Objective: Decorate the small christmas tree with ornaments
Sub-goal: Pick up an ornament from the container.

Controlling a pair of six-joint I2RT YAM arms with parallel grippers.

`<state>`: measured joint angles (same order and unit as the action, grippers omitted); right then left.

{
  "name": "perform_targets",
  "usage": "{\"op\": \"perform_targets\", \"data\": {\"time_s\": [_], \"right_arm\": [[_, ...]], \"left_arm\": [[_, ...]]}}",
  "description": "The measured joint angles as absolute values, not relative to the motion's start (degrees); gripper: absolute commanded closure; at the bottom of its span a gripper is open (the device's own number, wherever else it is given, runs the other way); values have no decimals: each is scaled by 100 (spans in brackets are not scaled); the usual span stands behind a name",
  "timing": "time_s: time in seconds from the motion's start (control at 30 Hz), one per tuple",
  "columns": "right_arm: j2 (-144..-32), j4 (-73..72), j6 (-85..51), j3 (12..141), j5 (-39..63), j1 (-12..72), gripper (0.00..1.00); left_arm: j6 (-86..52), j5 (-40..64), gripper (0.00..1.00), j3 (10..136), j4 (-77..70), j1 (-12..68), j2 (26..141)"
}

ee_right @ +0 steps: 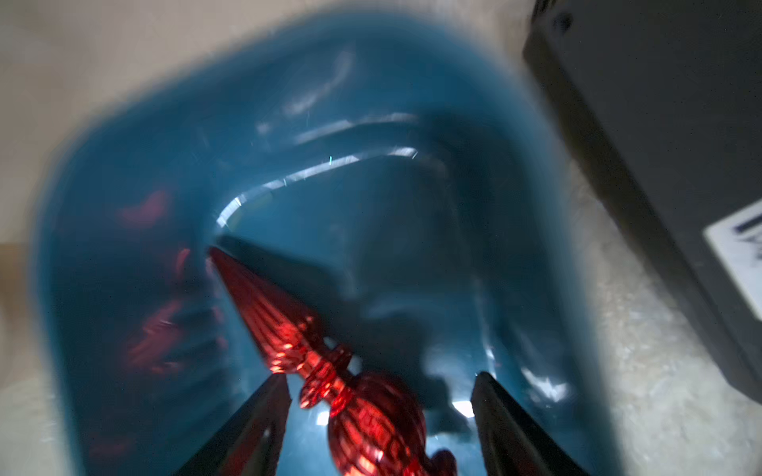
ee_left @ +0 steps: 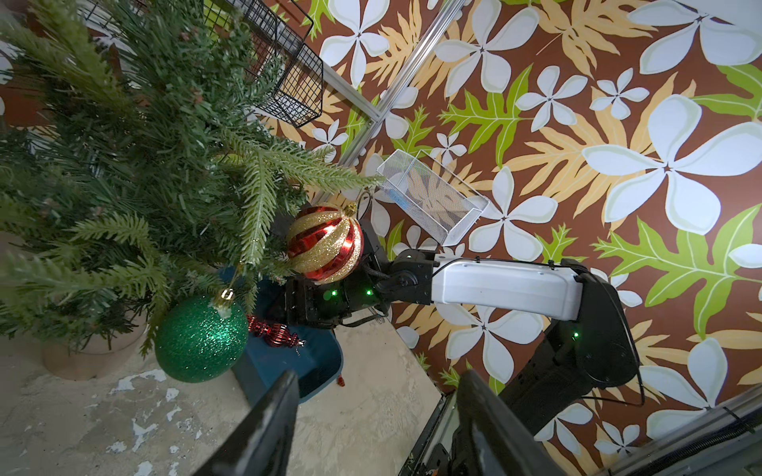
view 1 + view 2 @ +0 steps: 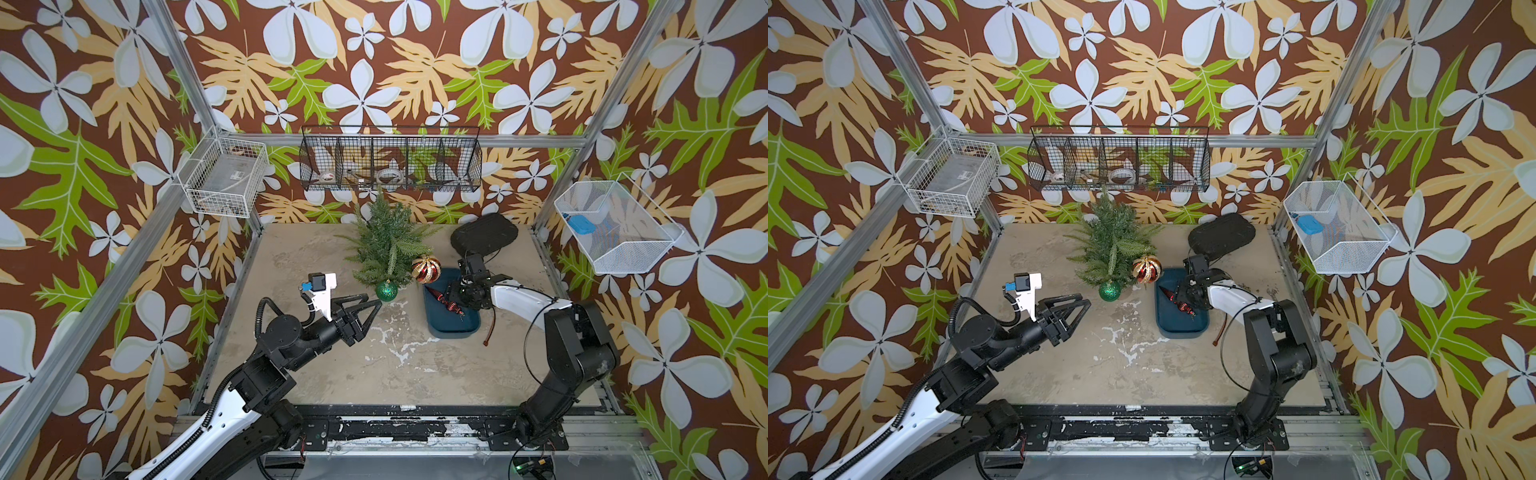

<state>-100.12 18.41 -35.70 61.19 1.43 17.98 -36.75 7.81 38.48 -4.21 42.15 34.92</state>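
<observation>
Small christmas tree (image 3: pixel 386 241) stood upright on its tan base at the back of the table (image 3: pixel 374 374). Green glitter ball (image 3: pixel 387 289) hung off a low front branch. Red-and-gold swirled ball (image 3: pixel 426 269) hung on its right side. Dark red drop (image 1: pixel 363 404) lay flat in the blue tray (image 3: pixel 453 330), between the parted jaws of my right gripper (image 1: pixel 380 374).

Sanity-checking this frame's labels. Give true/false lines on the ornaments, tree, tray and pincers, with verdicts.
1. The slim dark red drop ornament lies in the dark blue plastic tray. True.
2. The right pincer is shut on that drop. False: its jaws stand open either side of it.
3. The green glitter ball sits in the tray. False: it hangs from a branch of the small green fir tree.
4. The left pincer is open and empty. True.
</observation>
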Motion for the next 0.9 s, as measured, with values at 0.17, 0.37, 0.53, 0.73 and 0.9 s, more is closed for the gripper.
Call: {"op": "perform_targets", "data": {"time_s": [0.17, 0.37, 0.53, 0.73, 0.9], "right_arm": [[-10178, 1870, -3308, 6108, 150, 1881, 32], [-10095, 1933, -3111, 6134, 141, 2178, 36], [-10294, 1977, -3046, 6128, 3, 2211, 43], [-10396, 1918, -2932, 6141, -139, 2279, 59], [-10381, 1868, -2910, 6134, -137, 2274, 69]], "left_arm": [[-3634, 740, 36, 3795, -364, 4215, 3485], [-3621, 666, 37, 3723, -355, 4215, 3476], [-3627, 663, 37, 3721, -357, 4215, 3483], [-3688, 650, 37, 3682, -364, 4215, 3426], [-3730, 644, 37, 3669, -364, 4215, 3406]]}}
